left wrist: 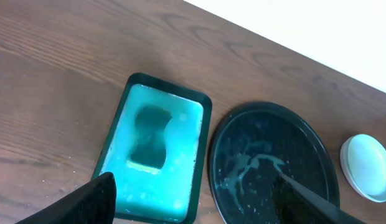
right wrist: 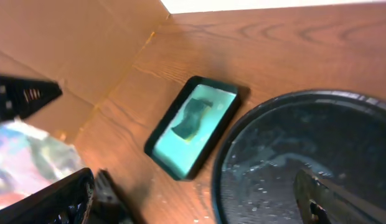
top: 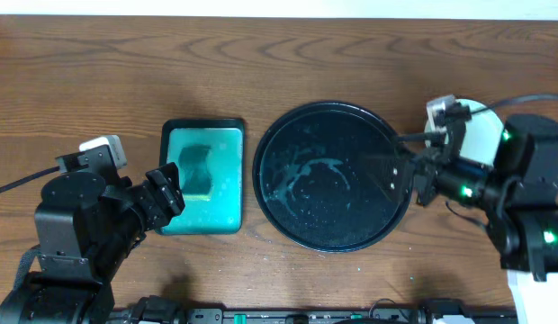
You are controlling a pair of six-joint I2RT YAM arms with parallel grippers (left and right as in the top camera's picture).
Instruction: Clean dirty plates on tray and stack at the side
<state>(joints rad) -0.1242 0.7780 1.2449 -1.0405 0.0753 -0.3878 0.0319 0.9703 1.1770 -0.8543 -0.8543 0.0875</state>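
Standing at the table and reading across from the left, I see the left gripper (top: 171,189) hanging just over the near-left edge of the teal container (top: 202,175). Its fingers are spread wide with nothing between them, which the left wrist view makes plain. A dark sponge (top: 196,171) lies soaking in the pale teal liquid inside. Just right of the container sits the tray (top: 288,126), black and round, bare of plates but streaked with thin teal smears and droplets near its middle. The right gripper (top: 398,162) hovers over the tray's right rim, its jaws also parted and empty. Beyond it, off the tray and partly hidden under the right arm, the plates (top: 481,135) sit stacked on the wood; I cannot tell from here how many are in the pile. To my eye the job looks close to finished. The danger now is the pull-back: the right arm's wrist and cable pass right above the stack, so a careless swing could nudge the plates or slide them toward the table edge. On the other side, a low sweep by the left fingers could catch the container's rim and slop liquid onto the wood.
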